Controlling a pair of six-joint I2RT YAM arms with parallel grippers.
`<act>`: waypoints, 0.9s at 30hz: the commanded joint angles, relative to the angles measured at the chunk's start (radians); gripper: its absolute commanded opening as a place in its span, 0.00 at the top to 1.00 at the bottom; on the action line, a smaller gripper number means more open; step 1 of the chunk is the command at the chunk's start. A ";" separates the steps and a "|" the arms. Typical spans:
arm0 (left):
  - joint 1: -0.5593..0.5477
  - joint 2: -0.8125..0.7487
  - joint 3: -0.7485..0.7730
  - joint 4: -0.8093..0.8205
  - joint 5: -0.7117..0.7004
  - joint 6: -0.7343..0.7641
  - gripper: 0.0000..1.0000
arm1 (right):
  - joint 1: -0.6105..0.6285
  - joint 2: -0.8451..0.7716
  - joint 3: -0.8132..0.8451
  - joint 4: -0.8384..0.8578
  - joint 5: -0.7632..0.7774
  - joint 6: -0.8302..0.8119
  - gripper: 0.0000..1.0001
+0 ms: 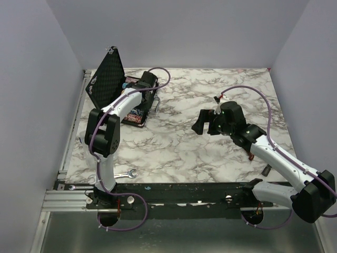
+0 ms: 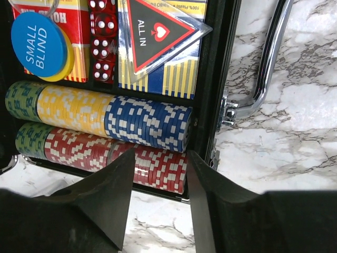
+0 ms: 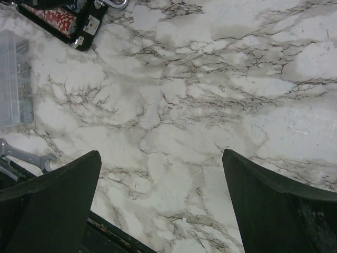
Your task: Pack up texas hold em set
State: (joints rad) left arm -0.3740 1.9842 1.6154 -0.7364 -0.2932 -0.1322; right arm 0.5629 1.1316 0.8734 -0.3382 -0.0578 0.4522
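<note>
Marble-patterned table (image 1: 210,95) enclosed by pale lavender walls. The small black hinged case (image 1: 105,79) lies open at the far left, its lid raised and leaning away from the table's middle. Its metal handle (image 2: 266,68) is on the wall facing the open marble. The left arm hides most of the base from above, so the case's long axis can only be said to run roughly near-to-far. Two rows of multicoloured chips (image 2: 105,113) lie on edge with their axes running toward the handle wall. Beyond them sit red dice (image 2: 103,47), a blue "SMALL BLIND" disc (image 2: 38,45) and the yellow-blue card box (image 2: 179,79). On the box rests the red-bordered black triangle (image 2: 152,34), apex toward the chips. The left gripper (image 2: 160,158) hovers over the nearer row, parted and gripping nothing. The right gripper (image 3: 160,154) is spread wide above bare marble. A silver wrench (image 1: 124,174) lies near the left arm's base.
</note>
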 commanded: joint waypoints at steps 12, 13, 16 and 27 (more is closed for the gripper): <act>0.189 -0.497 -0.018 0.168 0.031 -0.134 0.26 | 0.005 0.000 -0.034 0.039 -0.129 0.005 0.00; 0.211 -0.522 -0.023 0.186 0.016 -0.137 0.21 | 0.003 0.002 -0.036 0.044 -0.139 0.009 0.00; 0.286 -0.552 -0.010 0.189 0.002 -0.167 0.01 | 0.004 0.003 -0.040 0.056 -0.168 0.020 0.00; 0.532 -0.497 -0.043 0.218 0.266 -0.214 0.01 | 0.003 0.009 -0.024 0.047 -0.194 0.012 0.00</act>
State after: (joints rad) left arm 0.1089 1.4570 1.5955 -0.5465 -0.1604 -0.3317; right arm 0.5629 1.1324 0.8478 -0.3050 -0.2256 0.4698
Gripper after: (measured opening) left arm 0.984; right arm 0.998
